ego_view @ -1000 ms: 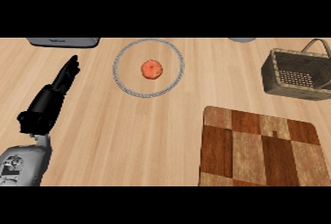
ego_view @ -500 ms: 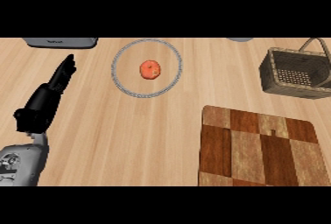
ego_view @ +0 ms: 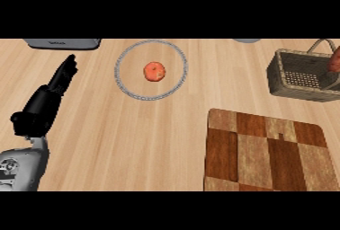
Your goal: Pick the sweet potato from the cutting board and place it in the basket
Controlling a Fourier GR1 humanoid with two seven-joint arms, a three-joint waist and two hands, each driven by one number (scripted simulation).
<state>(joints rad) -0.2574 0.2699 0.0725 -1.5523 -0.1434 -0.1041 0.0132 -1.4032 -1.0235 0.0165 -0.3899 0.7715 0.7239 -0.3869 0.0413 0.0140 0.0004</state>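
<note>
On the counter, seen from above, biggest thing first:

Counter [ego_view: 133, 148]: light wood, and it fills the whole view under everything else.

Cutting board [ego_view: 266, 155]: a checked board of dark and light brown squares, flat at the lower right. Its lower edge runs out of the view. Nothing lies on it.

Left arm and left hand [ego_view: 56, 85]: the grey arm comes up from the lower left corner. The black hand points up and a bit to the right, with its fingers straight and close together. It holds nothing. It is well apart from the board and near the plate's left side, but not touching it.

Basket [ego_view: 299, 78]: a brown woven basket with a thin handle, at the right edge, above the board.

Plate [ego_view: 150, 69]: a see-through round plate with a grey rim, near the top middle.

Sweet potato [ego_view: 335, 60]: a reddish-brown bit shows at the far right edge, just at the basket's right side. Most of it is cut off, so I cannot tell if it sits inside the basket.

Orange fruit [ego_view: 154, 71]: small and round, in the middle of the plate.

Grey thing [ego_view: 63, 43]: flat, at the top left, partly cut off.

Right hand: it does not show.
</note>
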